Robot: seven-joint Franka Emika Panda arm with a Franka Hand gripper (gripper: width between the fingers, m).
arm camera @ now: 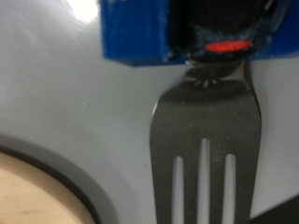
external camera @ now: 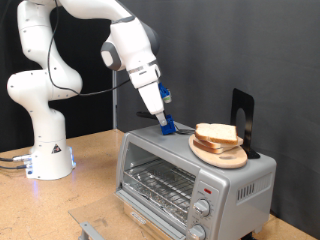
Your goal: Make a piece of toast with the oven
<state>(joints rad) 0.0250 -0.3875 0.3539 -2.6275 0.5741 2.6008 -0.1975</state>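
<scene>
Up close, a slotted metal spatula (arm camera: pixel 204 140) lies between the end effector's open blue fingers, on the oven (external camera: pixel 190 175) top beside the wooden plate (external camera: pixel 222 152) carrying the slices of toast (external camera: pixel 216 133), right of centre.

Oven (external camera: pixel 190 178) on table (external camera: pixel 90 150), door open. Toast (external camera: pixel 217 133) on plate (external camera: pixel 218 151) atop oven, toward exterior view's right. Gripper (external camera: pixel 167 124) on oven top just left of plate, spatula (arm camera: pixel 207 140) beside plate rim.
</scene>
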